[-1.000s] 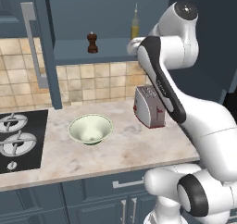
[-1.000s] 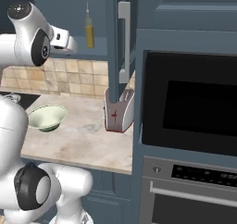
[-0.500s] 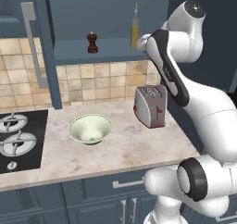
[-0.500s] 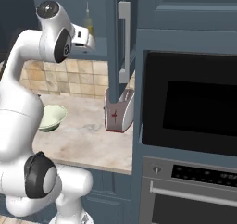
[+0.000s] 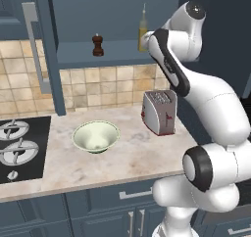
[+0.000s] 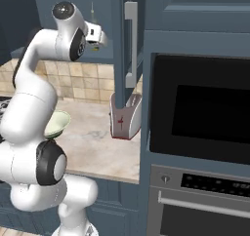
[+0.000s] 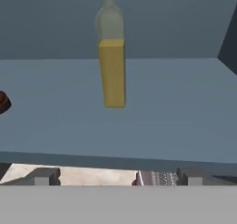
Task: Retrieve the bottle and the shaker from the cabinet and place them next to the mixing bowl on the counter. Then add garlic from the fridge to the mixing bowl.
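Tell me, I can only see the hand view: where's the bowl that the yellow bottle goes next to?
Observer: The mixing bowl sits on the counter, below the cabinet shelf and left of a toaster.
Child: Is that brown thing at the edge the shaker?
Observer: Yes. The shaker stands upright on the same shelf, well apart from the bottle, on the stove side.
Child: Is the hand close to the bottle?
Observer: The gripper is up at shelf height, right in front of the bottle, open and not holding it.
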